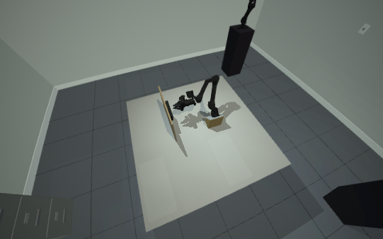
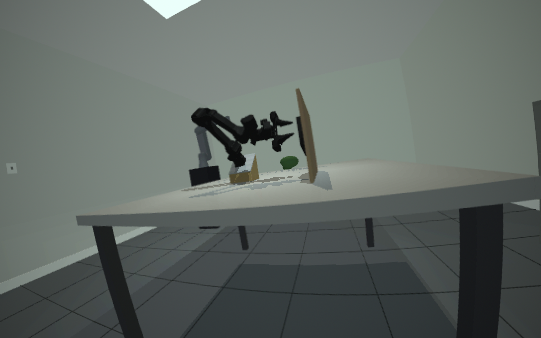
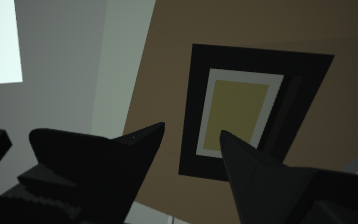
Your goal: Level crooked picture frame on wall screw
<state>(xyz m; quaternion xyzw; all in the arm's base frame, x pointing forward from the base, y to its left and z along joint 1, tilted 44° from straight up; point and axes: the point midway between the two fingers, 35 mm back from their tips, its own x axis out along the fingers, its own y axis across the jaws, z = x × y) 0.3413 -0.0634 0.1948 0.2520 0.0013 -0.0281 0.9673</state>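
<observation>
Your claw [image 1: 175, 105] [image 2: 292, 128] [image 3: 191, 130] stands apart, gripping nothing, facing the frame [image 1: 169, 110] [image 2: 301, 136] [image 3: 186, 112] above the desk's [image 1: 191, 166] [image 2: 310, 210] far half; levelling probably remains.

Mostly matt throughout, with wood-like browns against smooth dark plastic.
Looks like plain, smooth wood on the upright panel [image 1: 174, 131] [image 2: 311, 145] [image 3: 280, 20], inside the tabletop's [image 1: 191, 177] [image 2: 310, 207] left edge in the top view — and like matt black plastic or painted wood on the picture frame [image 1: 169, 110] [image 2: 301, 135] [image 3: 193, 120], with flat, papery yellow and pale grey inside. Appears wood-like again, in yellow-brown, on the block [image 1: 215, 122] [image 2: 242, 177] towards the opposite edge. Reads as dark, low-sheen plastic or metal on the arm [image 1: 214, 92] [image 2: 220, 136] and gripper [image 1: 174, 106] [image 2: 292, 128] [image 3: 193, 129] — smooth and pale across the tabletop, out to all corners.
</observation>
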